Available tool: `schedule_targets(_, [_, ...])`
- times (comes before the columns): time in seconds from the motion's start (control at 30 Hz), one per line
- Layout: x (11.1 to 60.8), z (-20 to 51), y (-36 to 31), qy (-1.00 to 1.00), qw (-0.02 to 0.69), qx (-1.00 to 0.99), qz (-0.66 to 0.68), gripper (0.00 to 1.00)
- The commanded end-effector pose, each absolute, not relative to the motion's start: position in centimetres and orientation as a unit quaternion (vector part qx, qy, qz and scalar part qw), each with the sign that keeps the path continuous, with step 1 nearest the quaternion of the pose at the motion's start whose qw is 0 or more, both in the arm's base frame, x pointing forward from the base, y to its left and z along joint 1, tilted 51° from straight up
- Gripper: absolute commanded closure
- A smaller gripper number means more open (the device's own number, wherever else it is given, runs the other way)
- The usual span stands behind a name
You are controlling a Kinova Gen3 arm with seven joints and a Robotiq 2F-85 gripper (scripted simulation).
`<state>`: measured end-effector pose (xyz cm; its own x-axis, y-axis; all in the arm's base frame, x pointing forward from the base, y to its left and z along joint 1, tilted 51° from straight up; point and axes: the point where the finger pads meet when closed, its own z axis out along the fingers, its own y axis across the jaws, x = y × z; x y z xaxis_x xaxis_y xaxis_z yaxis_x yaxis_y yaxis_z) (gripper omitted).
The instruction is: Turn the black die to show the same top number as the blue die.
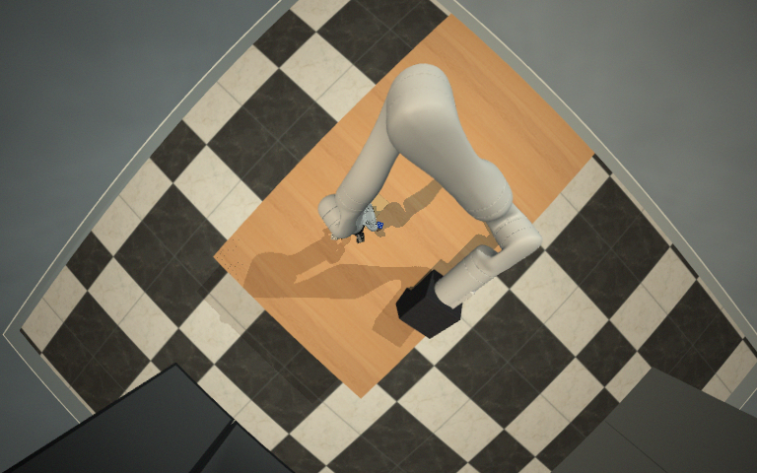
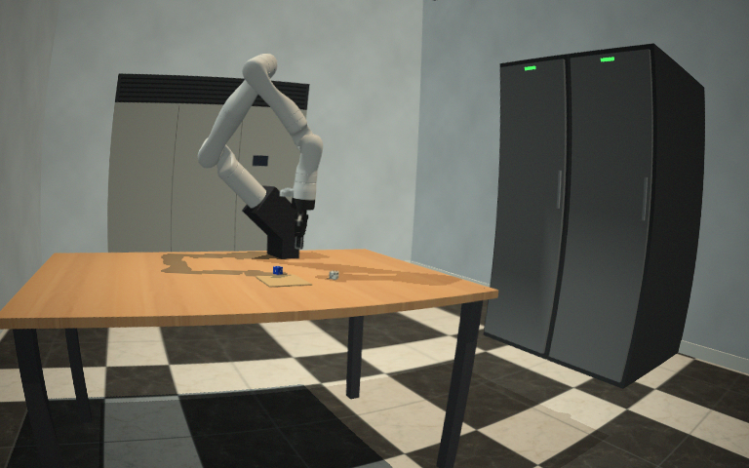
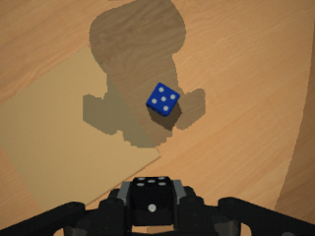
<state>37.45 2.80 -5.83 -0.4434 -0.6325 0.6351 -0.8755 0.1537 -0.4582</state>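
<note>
Closed on the black die (image 3: 152,192): claw (image 3: 152,203) clamped across two opposite faces, held clear above the desk (image 3: 250,39). Carry step in hand, by the look of it; die lifted, not yet set down, not yet released.

Ahead of the claw and slightly right: blue die (image 3: 163,98), top face apparently five pips, though small enough to leave some doubt. Ahead and to the left: tan mat (image 3: 53,138), flat on the desk, its near corner almost directly in front of the fingertips. Blue die just beside that mat edge; on it or just off it, cannot tell under the shadow. In the exterior view, a pale die (image 2: 333,274) resting on the desk off to one side of the mat, well apart from the claw.

On the held die, one face with a single pip turned toward the wrist camera and a many-pipped face next to it; which face will end up on top, hard to judge from here.

Next move, as a judgement: shift left and forward to get over bare mat, well apart from the blue die; rotate the wrist so the face matching the blue die points up; lower until the die rests fully on the mat, then open. Main risks: nudging the blue die, dragging the mat, or dropping from height and letting the die tumble to another number.
</note>
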Motion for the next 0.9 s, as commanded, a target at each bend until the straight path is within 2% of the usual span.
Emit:
schedule_targets(0.0, [37.8,-5.3,2.3,-0.73,0.165,0.53,0.398,0.79])
schedule_targets(0.2, [38.4,-4.4,1.6,-0.657,0.213,0.619,0.374,0.79])
schedule_targets(0.87, [40.5,-1.9,0.1,-0.436,0.305,0.791,0.301,0.79])
